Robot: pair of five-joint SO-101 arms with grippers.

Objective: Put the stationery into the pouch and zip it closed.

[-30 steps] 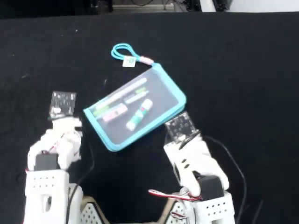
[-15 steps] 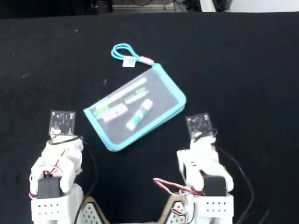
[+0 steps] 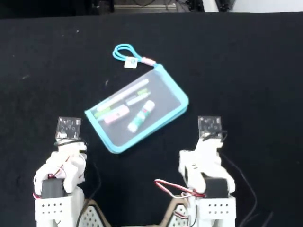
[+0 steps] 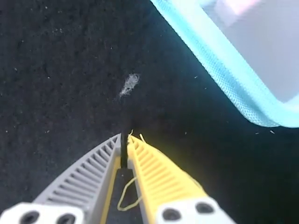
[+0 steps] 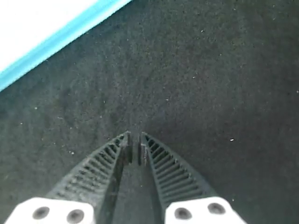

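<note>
The pouch [image 3: 137,111], teal-edged with a clear face, lies flat at the middle of the black table. Through the clear face I see stationery inside: a glue stick [image 3: 141,116], a pink item [image 3: 116,114] and pens [image 3: 127,96]. A blue loop strap [image 3: 124,51] trails from the pouch's far corner. My left gripper [image 4: 125,138] is shut and empty, hovering over bare cloth beside the pouch's teal edge [image 4: 224,70]. My right gripper [image 5: 134,138] is shut on nothing, a short way from the pouch's edge [image 5: 56,43]. Both arms sit near the front edge, left arm [image 3: 64,158], right arm [image 3: 206,158].
A small white lint speck [image 4: 129,85] lies on the cloth ahead of the left gripper. Black cloth [image 3: 246,75] spreads around the pouch on all sides. The arms' white bases [image 3: 128,215] stand at the near edge.
Both arms have drawn back from the pouch toward their bases. The pouch and its contents have not moved.
</note>
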